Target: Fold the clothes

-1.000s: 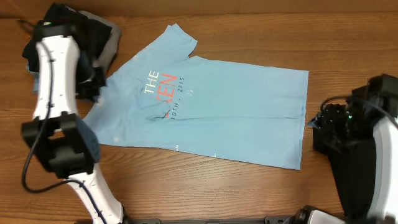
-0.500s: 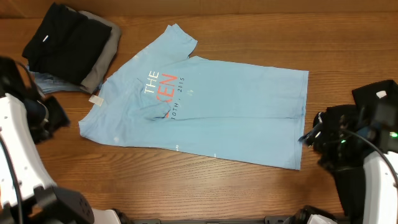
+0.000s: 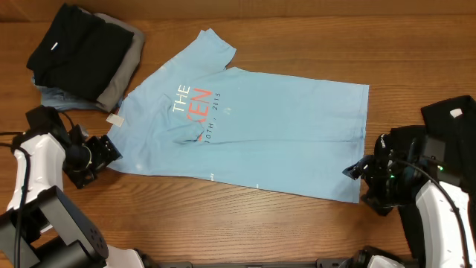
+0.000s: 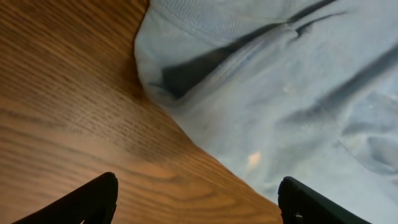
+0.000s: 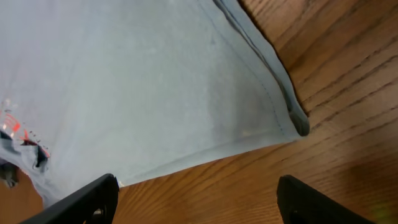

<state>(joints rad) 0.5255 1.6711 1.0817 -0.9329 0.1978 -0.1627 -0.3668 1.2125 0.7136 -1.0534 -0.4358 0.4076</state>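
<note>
While both arms sit low at the shirt's near corners, nothing is held. At far left, a folded stack (image 3: 71, 48) of dark clothes rests on the table (image 3: 245, 231), just beside the shirt's collar end. Below it, the left gripper (image 3: 103, 152) has its jaws spread wide and empty, facing the near left corner, where the cloth lies doubled. Across the middle, the light blue shirt (image 3: 282, 141) lies flat, with a crease hiding part of the lettering (image 3: 195, 104). At right, the right gripper (image 3: 358, 170) is likewise spread and empty, just beside the near hem corner. 1 black garment (image 3: 450, 112) shows at the right edge.

Likely trouble: the left jaws may pinch only 1 of the 2 layers, or the fingertips may plough the cloth into wrinkles. If the 2 corners rise unevenly, the fold would skew. A wide left swing could knock the stack.
</note>
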